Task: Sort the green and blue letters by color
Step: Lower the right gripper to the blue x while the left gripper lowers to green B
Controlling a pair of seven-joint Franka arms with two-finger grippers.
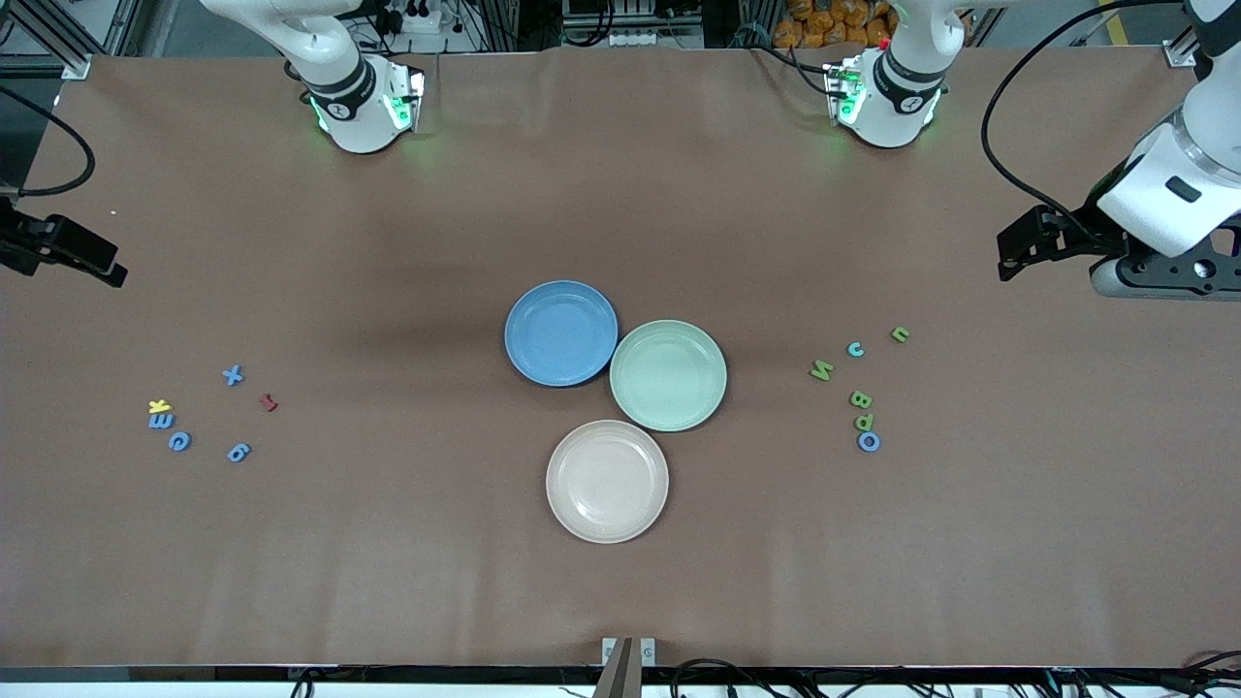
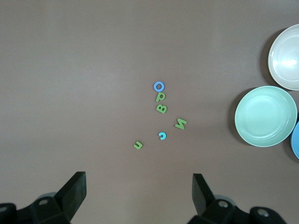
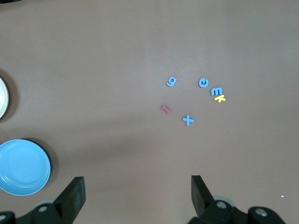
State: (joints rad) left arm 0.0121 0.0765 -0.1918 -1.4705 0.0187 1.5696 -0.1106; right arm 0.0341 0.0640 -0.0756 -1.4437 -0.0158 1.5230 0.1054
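My left gripper (image 2: 139, 196) and right gripper (image 3: 138, 198) hover wide open; the blue and green letters (image 1: 860, 398) look light and stiff, best pinched across their flat edges.

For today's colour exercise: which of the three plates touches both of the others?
The green plate: its rim meets the blue plate and the beige plate, which stand apart.

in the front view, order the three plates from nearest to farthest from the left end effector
1. green plate, the one closest to the left arm's end of the table, where the left end effector hangs open.
2. blue plate, touching the green one, farther toward the right arm's end.
3. beige plate, nearest the front camera.
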